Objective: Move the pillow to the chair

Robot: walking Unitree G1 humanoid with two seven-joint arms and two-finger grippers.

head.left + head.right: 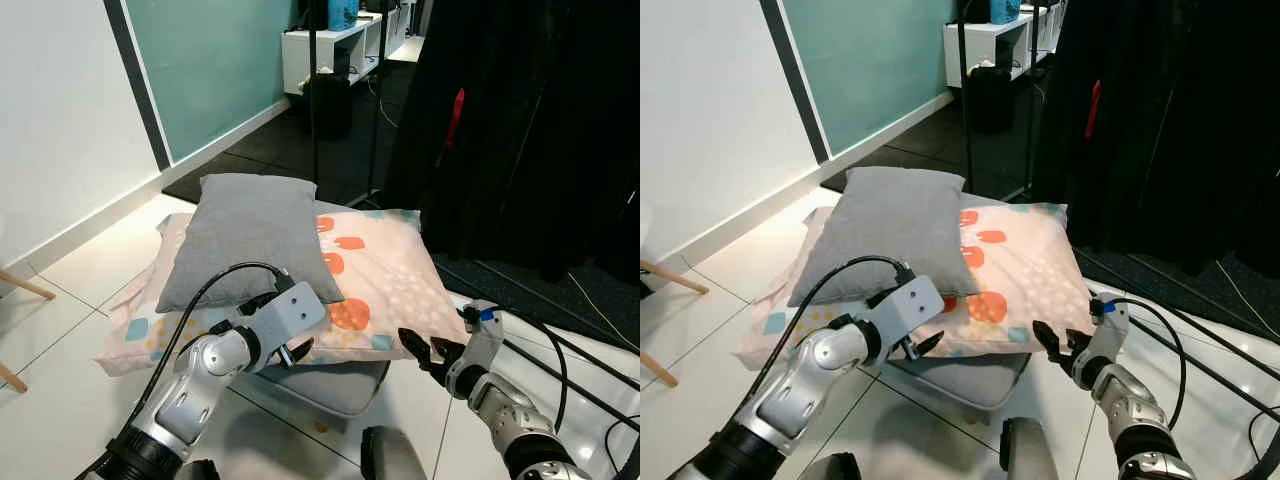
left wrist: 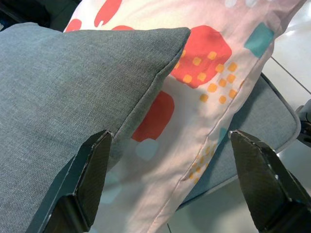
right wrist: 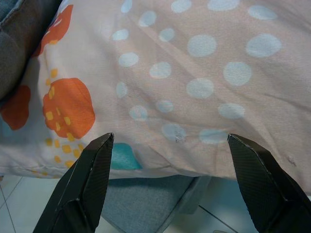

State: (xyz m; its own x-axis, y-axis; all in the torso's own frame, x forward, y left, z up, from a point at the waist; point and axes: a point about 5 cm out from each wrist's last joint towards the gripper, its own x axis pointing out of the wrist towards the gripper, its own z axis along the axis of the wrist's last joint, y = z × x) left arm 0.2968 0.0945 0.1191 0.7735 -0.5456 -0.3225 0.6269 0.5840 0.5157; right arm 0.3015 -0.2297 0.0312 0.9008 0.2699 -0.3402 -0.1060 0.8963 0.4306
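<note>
Pillow-moving looks close to done: a patterned pillow (image 1: 380, 285) lies flat on a grey chair seat (image 1: 335, 385), with a grey pillow (image 1: 245, 240) stacked on its 10 o'clock part. Nearest the camera, the left end effector (image 1: 295, 352) hovers at 7 o'clock, fingers spread and holding nothing, just at the grey pillow's near corner. The right end effector (image 1: 420, 350) sits at 5 o'clock, also released, fingers splayed before the patterned pillow's near edge. Farther off, at 12 o'clock, stand a black rack (image 1: 345, 100) and dark curtain (image 1: 530, 130). Risk, as I judge it: the patterned pillow overhangs the seat widely, so a nudge could tip both pillows to the floor (image 1: 60, 330).
</note>
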